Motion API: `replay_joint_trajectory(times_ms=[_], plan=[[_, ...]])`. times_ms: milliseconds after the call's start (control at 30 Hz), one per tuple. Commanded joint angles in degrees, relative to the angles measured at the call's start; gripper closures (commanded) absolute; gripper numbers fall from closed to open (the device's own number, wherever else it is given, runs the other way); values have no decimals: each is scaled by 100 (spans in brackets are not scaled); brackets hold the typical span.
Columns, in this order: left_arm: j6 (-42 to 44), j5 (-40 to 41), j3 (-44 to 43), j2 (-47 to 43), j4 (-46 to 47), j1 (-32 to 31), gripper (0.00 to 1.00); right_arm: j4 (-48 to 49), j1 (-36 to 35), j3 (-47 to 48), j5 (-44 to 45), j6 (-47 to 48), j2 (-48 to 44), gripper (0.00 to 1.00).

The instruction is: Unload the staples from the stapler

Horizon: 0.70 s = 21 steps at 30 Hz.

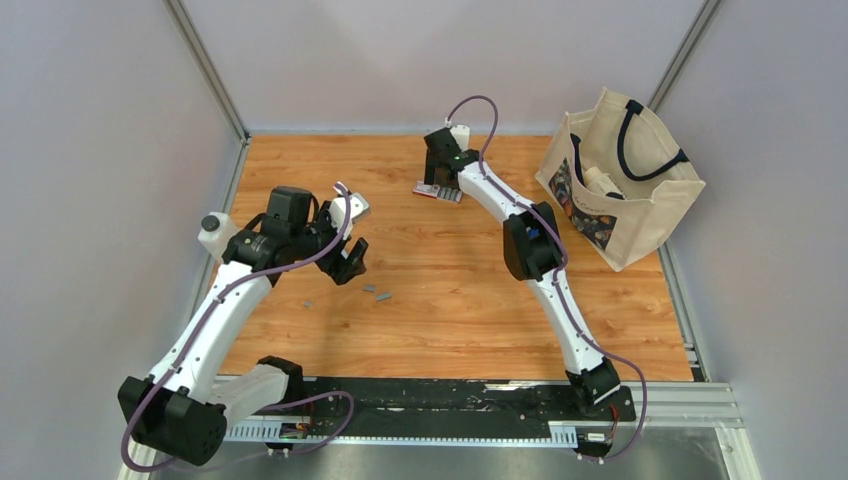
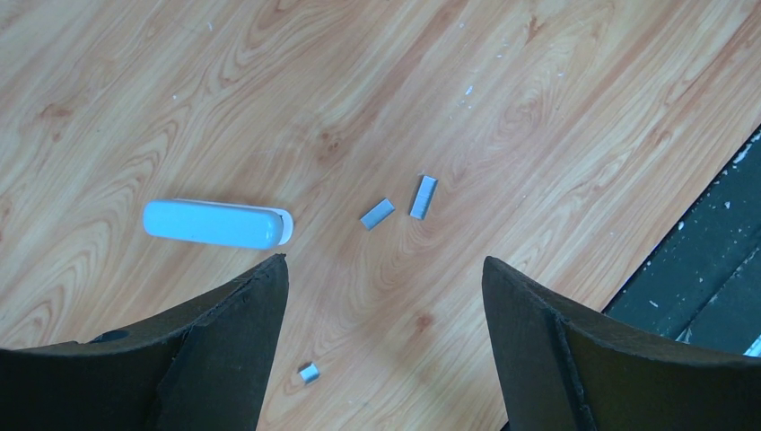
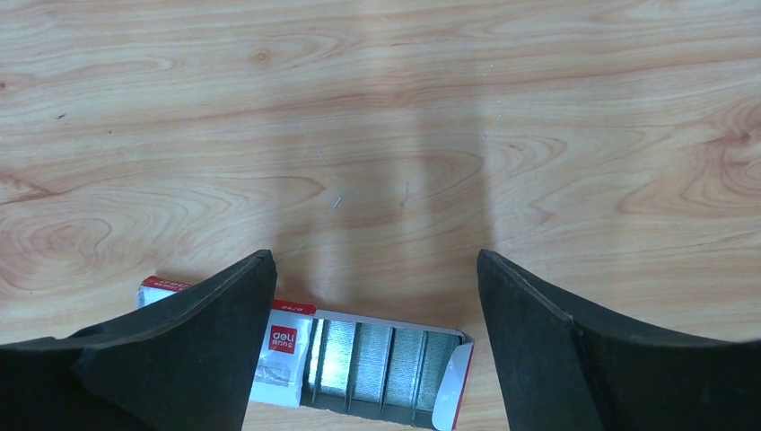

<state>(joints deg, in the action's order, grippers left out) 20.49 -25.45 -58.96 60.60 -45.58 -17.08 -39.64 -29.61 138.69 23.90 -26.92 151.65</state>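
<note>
The stapler is a slim pale-blue bar lying flat on the wooden table, just left of my left fingertips; in the top view it looks whitish. Three loose silver staple pieces lie near it: two short strips and a tiny piece, also seen in the top view. My left gripper is open and empty above them. My right gripper is open and empty over an open red-and-white box holding staple strips.
A beige tote bag with items inside stands at the right back. A white bottle stands at the left edge. A black rail runs along the near edge and shows in the left wrist view.
</note>
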Motion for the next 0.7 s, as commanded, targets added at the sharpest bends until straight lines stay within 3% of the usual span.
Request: replay_joint_trajectory(times_ms=[0, 367, 667], plan=[[157, -100, 86, -171, 14, 47, 13, -167, -107, 9, -219, 28, -39, 14], [113, -127, 78, -259, 50, 73, 13, -352, -326, -553, -105, 161, -329, 15], [122, -74, 113, -496, -82, 73, 12, -194, -423, -1537, 0, 143, -839, 16]])
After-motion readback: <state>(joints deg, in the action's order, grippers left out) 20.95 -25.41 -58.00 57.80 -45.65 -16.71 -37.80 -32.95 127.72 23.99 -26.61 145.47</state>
